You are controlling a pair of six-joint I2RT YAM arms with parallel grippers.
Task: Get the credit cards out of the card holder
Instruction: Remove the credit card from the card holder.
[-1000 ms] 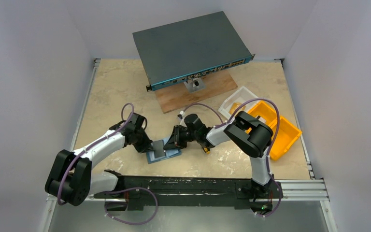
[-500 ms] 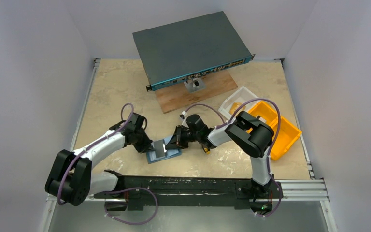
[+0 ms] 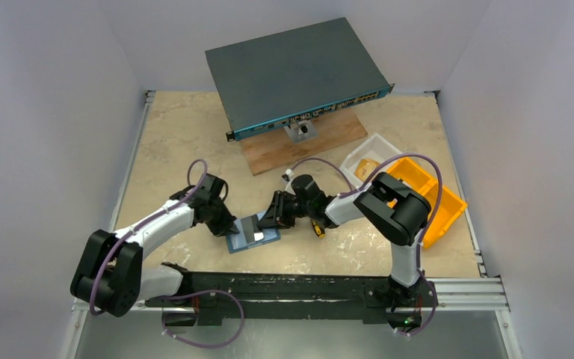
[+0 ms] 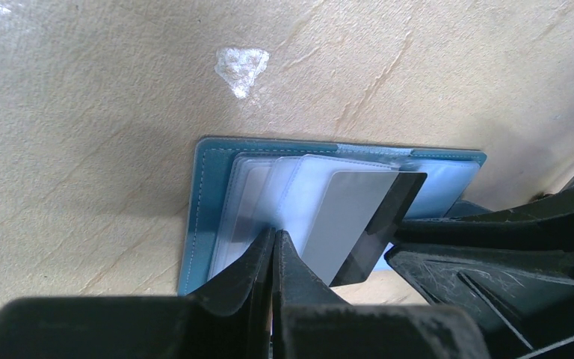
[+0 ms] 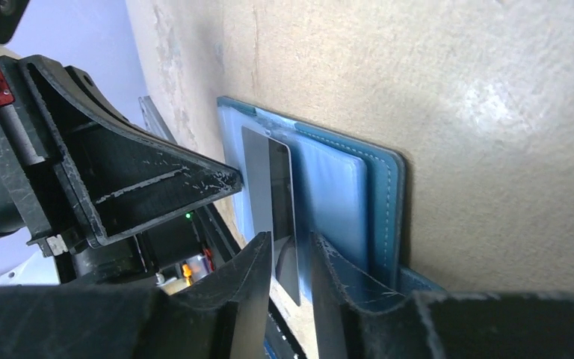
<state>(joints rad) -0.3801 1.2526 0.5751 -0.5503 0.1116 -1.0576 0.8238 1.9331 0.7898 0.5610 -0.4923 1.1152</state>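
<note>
Two changes since a second ago: my right arm's elbow sits further right, and right jaws now stand slightly parted astride grey card (image 5: 265,179), not pinching it. Left jaws shut, tips pressing card holder (image 4: 208,202), which lies open flat on desk (image 3: 172,142) near front rail (image 3: 463,288). Bare desk to left and behind; network switch (image 3: 291,67) and orange bin (image 3: 445,209) well apart. Mottled beige top, white walls (image 3: 45,112).

Down on the mottled beige table (image 3: 172,142), lying flat near the front middle an open teal card holder (image 3: 270,238), at the back a wooden board (image 3: 321,142), off right a clear tray (image 3: 359,149) touching an orange bin (image 3: 448,209).
</note>
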